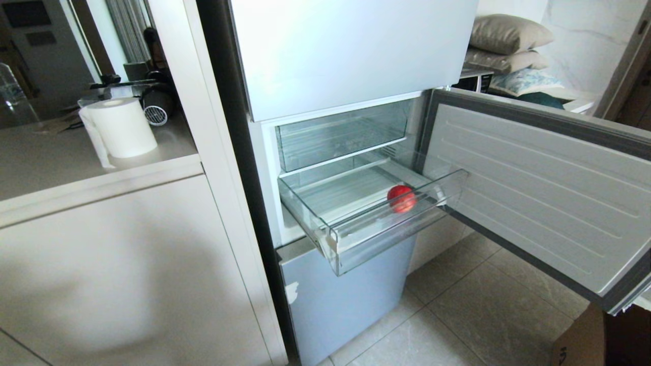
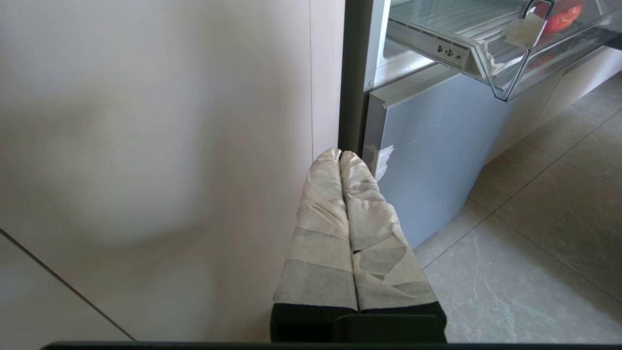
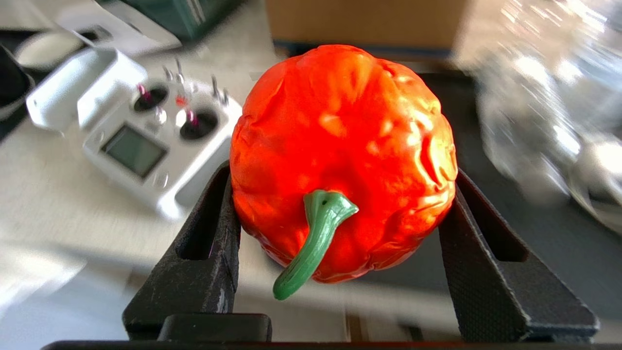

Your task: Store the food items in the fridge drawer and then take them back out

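Fridge drawer point(image 1: 386, 231) pulled out, the shallower clear 1 w/ white strip on front edge; taller clear drawer point(image 1: 341, 134) above it is pushed in. Fridge door point(image 1: 534, 188) swung wide to the right

Red food item point(image 1: 402, 198) lies inside the fridge drawer, near the front wall, toward the door side. Also seen through the drawer wall from the left wrist view

Right pincer point(image 3: 340, 214) not in head view. Wrist view: its 2 black fingers point(image 3: 209, 253) pinch the orange-red food item point(image 3: 342, 155), a pepper-like piece w/ green stem point(image 3: 316, 243) pointing back at the cam. Held off the surface; behind it a white remote controller point(image 3: 141, 141) on a light table point(image 3: 53, 204), cardboard box point(image 3: 369, 19) further back. Background is smeared, so arm prob in motion

Left pincer point(image 2: 340, 160) parked low beside the cabinet panel point(image 2: 155, 146), taped fingers pressed together, nothing in them

Step, my read: 1 piece stored, 2nd in hand – either on its way in or just taken out, can't tell which

Next if storing: carry piece over drawer's front lip, lower into the free space beside the red 1, then spread fingers. Piece is round, may roll
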You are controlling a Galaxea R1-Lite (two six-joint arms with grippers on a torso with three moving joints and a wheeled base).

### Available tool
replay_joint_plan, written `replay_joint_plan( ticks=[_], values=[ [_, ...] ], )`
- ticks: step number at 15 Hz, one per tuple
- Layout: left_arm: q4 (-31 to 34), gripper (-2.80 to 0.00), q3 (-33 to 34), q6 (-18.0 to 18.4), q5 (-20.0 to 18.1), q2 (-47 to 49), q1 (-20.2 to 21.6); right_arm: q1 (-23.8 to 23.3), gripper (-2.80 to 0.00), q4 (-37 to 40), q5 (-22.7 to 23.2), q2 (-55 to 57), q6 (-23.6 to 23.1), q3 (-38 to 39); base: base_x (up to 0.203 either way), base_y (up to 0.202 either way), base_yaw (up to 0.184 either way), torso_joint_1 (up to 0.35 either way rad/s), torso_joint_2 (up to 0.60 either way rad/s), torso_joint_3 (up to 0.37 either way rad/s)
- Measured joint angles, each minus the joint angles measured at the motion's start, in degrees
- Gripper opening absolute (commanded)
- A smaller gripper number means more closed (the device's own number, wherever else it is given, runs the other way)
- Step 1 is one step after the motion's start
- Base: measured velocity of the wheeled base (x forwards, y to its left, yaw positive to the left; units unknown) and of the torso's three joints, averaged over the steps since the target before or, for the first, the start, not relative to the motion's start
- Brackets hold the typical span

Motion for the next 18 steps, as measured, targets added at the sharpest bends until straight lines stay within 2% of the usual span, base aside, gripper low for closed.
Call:
replay_joint_plan(
  ticks=[3,10,11,12,18],
  values=[
    [0.0,-2.8,0.0,-0.01,0.0,0.0,0.02,-0.15,-2.8,-6.1,1.73,11.1,0.47,-6.51,0.0,0.0,0.0,0.0,0.0,0.0],
    [-0.01,-2.8,0.0,-0.01,0.0,0.0,0.0,-0.15,-2.8,-6.6,1.93,24.43,0.42,-11.81,0.0,0.0,0.0,0.0,0.0,0.0],
    [0.0,-2.8,0.0,-0.01,0.0,0.0,0.0,-0.15,-1.92,-6.68,1.91,25.59,0.38,-12.38,0.0,0.0,0.0,0.0,0.0,0.0],
    [0.0,-2.8,0.0,0.0,0.0,0.0,0.0,-0.15,0.0,-6.63,1.91,26.53,0.3,-12.86,0.0,0.0,0.0,0.0,0.0,0.0],
    [0.0,-2.8,0.0,-0.01,0.0,0.0,0.05,-0.12,0.0,-6.71,1.94,27.98,0.65,-13.18,0.0,0.0,0.0,0.0,0.0,0.0]
  ],
)
